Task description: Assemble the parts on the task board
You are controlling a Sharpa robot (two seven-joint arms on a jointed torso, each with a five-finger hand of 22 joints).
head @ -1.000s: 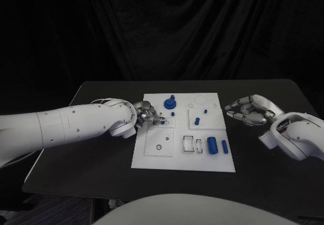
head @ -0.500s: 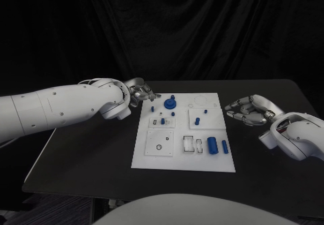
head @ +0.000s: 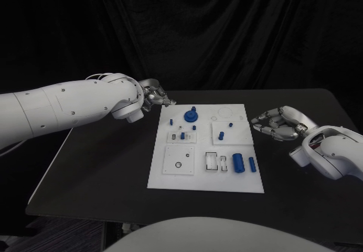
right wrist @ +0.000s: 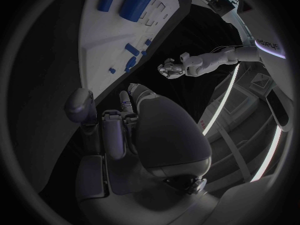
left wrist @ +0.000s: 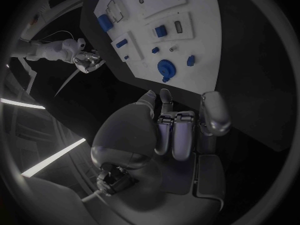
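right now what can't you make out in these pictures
- Left hand, head view: too small to tell whether its curled fingers hold anything.
- Right hand, head view: fingers curl over the palm, hiding what lies inside.
- Board, right wrist view: cut off by the circle's rim.
- Clear pieces on the board, head view: too small to identify.

both hands curled, nothing held

the white left arm (head: 61, 113) enters from the left side in the head view and reaches toward the far side of the table. its silver many-fingered left hand (head: 155, 97) has the fingers curled in on nothing. the white right arm (head: 333, 152) bends in from the right side. its silver many-fingered right hand (head: 278, 123) hovers well above the table, fingers curled inward, holding nothing.
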